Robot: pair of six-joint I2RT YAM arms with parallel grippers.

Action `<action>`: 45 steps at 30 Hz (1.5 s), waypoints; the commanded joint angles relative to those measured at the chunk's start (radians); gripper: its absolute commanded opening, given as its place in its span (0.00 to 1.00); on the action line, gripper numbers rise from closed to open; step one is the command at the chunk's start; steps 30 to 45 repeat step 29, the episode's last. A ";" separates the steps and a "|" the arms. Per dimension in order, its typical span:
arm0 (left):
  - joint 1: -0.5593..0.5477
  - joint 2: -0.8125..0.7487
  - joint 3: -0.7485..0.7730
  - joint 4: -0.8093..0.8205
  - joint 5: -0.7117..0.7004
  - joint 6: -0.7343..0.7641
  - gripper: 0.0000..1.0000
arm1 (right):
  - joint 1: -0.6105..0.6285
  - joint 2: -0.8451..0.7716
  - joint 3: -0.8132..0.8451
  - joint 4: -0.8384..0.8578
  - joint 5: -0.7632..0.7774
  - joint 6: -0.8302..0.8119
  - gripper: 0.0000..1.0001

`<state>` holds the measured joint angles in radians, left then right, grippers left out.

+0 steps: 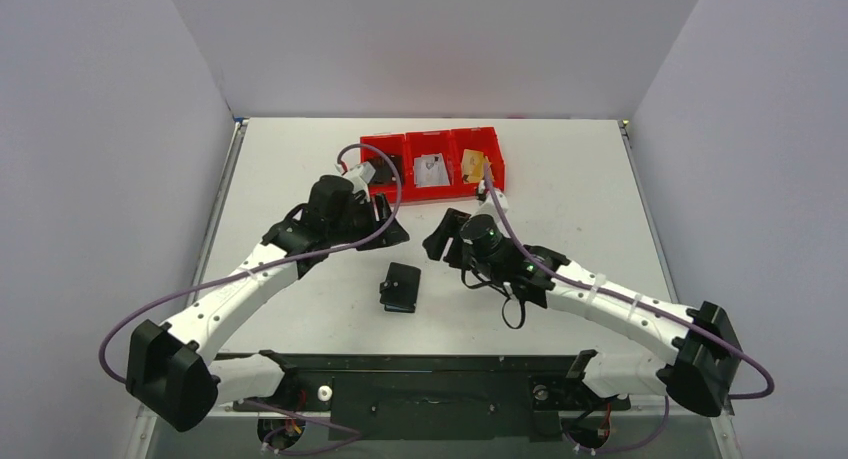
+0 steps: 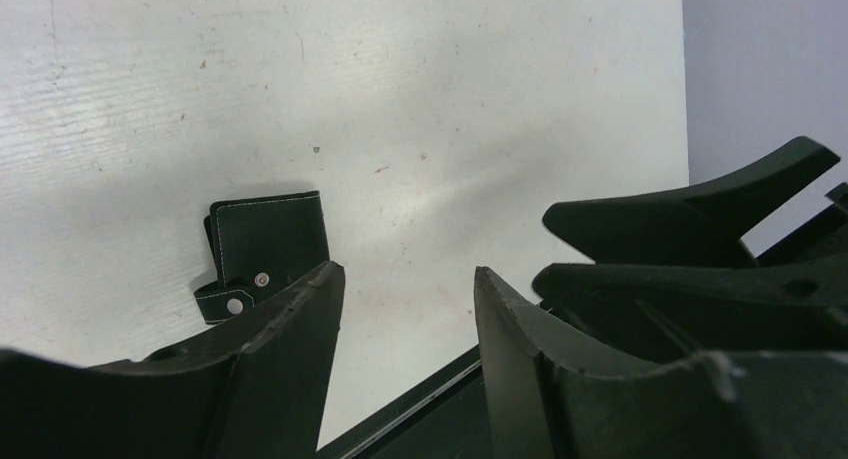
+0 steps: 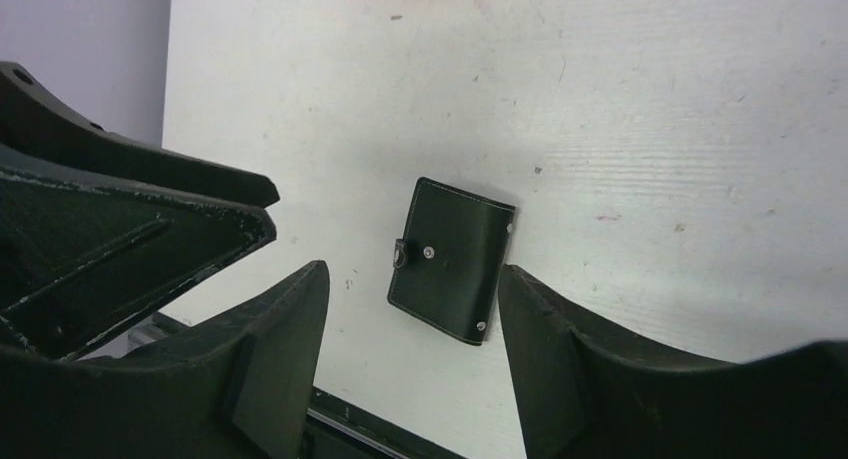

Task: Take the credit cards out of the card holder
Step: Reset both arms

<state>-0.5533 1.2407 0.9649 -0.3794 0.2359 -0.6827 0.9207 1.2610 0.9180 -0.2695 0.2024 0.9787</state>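
Note:
The card holder (image 1: 401, 286), a small black wallet with a snap strap, lies folded shut on the white table between the two arms. It also shows in the left wrist view (image 2: 268, 244) and the right wrist view (image 3: 452, 259). My left gripper (image 1: 396, 235) (image 2: 410, 279) hangs open and empty above and behind it. My right gripper (image 1: 436, 242) (image 3: 412, 279) is open too, empty, hovering just right of the holder. A white-grey credit card (image 1: 432, 169) lies in the middle red bin and a gold one (image 1: 472, 165) in the right bin.
A row of three red bins (image 1: 490, 141) stands at the back of the table, the left bin partly hidden by my left wrist. The dark base rail (image 1: 430, 364) runs along the near table edge. The two grippers hang close together.

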 commanded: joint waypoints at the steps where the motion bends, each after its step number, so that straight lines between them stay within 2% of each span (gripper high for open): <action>1: -0.010 -0.091 0.064 -0.058 -0.039 0.058 0.50 | -0.012 -0.117 0.022 -0.031 0.105 -0.046 0.61; 8: -0.011 -0.157 0.068 -0.111 -0.115 0.089 0.56 | -0.014 -0.277 -0.033 -0.036 0.209 -0.058 0.66; 13: -0.010 -0.182 0.058 -0.120 -0.134 0.094 0.58 | -0.017 -0.326 -0.053 -0.037 0.233 -0.064 0.67; 29: -0.008 -0.203 0.032 -0.119 -0.148 0.089 0.62 | -0.021 -0.334 -0.068 -0.040 0.231 -0.061 0.67; 45: -0.008 -0.203 0.032 -0.119 -0.148 0.089 0.62 | -0.021 -0.334 -0.068 -0.040 0.231 -0.061 0.67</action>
